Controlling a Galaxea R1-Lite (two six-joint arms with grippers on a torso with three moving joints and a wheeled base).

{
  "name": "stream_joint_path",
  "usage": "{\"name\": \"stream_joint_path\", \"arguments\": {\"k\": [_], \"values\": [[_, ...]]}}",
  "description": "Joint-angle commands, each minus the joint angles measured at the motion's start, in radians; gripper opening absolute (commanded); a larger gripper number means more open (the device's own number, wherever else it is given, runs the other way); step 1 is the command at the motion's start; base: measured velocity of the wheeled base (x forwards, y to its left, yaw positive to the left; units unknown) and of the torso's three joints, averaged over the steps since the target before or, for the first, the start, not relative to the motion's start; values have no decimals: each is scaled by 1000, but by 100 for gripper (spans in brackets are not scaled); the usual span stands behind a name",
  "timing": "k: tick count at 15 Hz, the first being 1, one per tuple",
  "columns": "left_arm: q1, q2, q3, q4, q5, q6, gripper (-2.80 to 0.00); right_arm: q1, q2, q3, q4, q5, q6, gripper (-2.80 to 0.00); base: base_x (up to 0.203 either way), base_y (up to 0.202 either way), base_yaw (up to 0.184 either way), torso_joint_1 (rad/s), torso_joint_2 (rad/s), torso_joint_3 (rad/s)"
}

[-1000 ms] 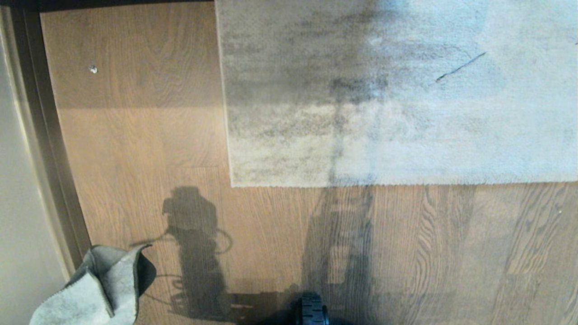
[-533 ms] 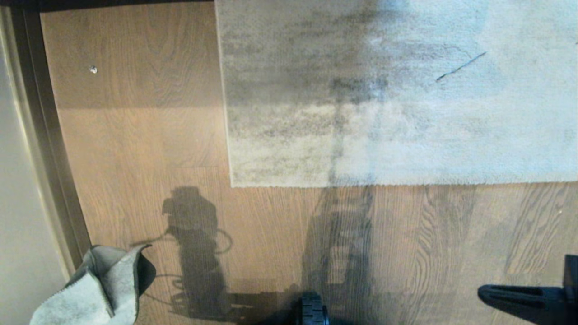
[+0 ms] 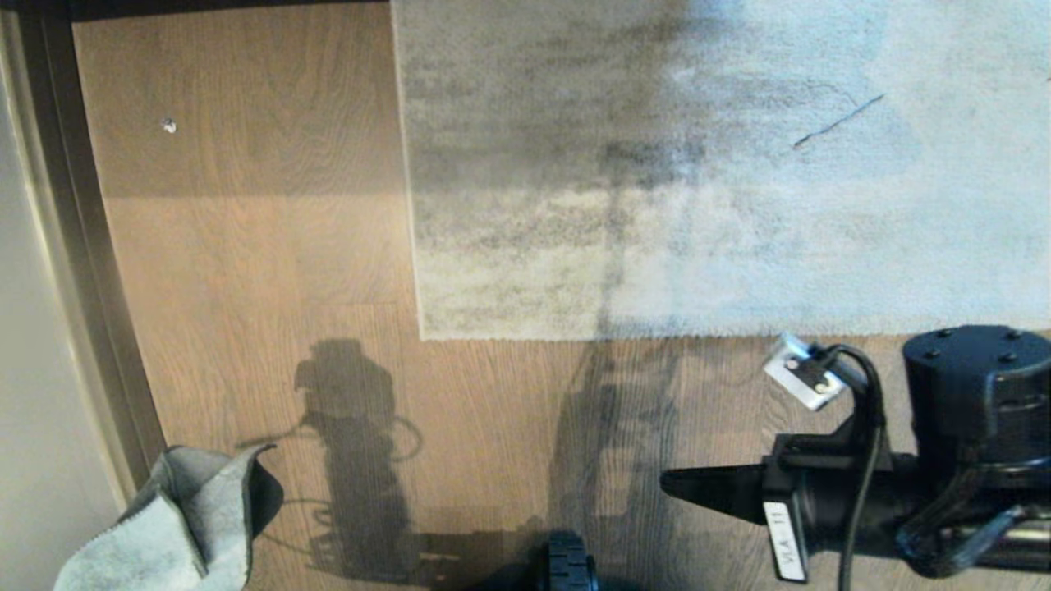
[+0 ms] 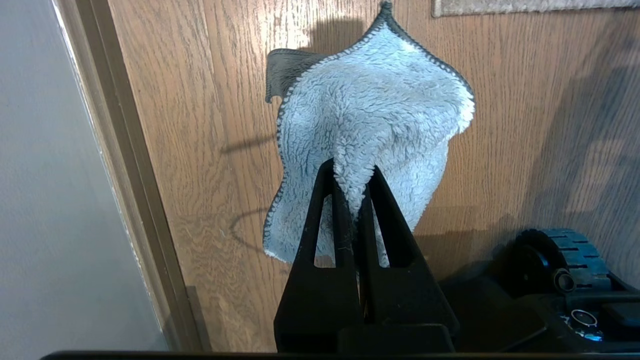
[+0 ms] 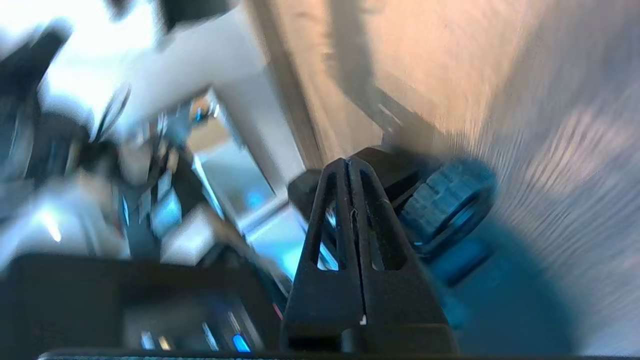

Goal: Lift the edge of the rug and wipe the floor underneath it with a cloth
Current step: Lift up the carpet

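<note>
One fluffy stitched-edge cloth (image 4: 370,125) hangs pinched over wood-grain floor (image 3: 263,271).

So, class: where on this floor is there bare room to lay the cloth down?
Bare floor lies between the skirting strip and the rug edge. Crowded: the strip under the rug's near border, where the right tool reaches in.

Floor (image 3: 263,263): wood-grain planks with a smooth, faintly shiny finish, edged by a darker brown skirting strip (image 3: 82,246). Rug (image 3: 722,180): short, matt, mottled grey pile, beyond the right claw (image 3: 669,484), which is matt black plastic. Cloth (image 4: 370,130): fluffy pale grey fleece with stitched edges, pinched in the matt black left claw (image 4: 350,172).
</note>
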Motion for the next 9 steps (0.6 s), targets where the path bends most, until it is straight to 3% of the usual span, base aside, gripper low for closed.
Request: {"name": "stream_joint_path", "arguments": {"k": [1, 5, 7, 9], "values": [[0, 0, 0, 0, 0, -1, -280, 79, 165, -24, -59, -195, 194, -280, 0, 0, 0, 0, 0, 0], [0, 0, 0, 0, 0, 0, -280, 222, 312, -143, -95, -586, 597, -280, 0, 0, 0, 0, 0, 0], [0, 0, 0, 0, 0, 0, -280, 275, 392, -184, -99, -730, 685, -280, 0, 0, 0, 0, 0, 0], [0, 0, 0, 0, 0, 1, -280, 309, 467, -211, -109, -839, 705, -280, 0, 0, 0, 0, 0, 0]]}}
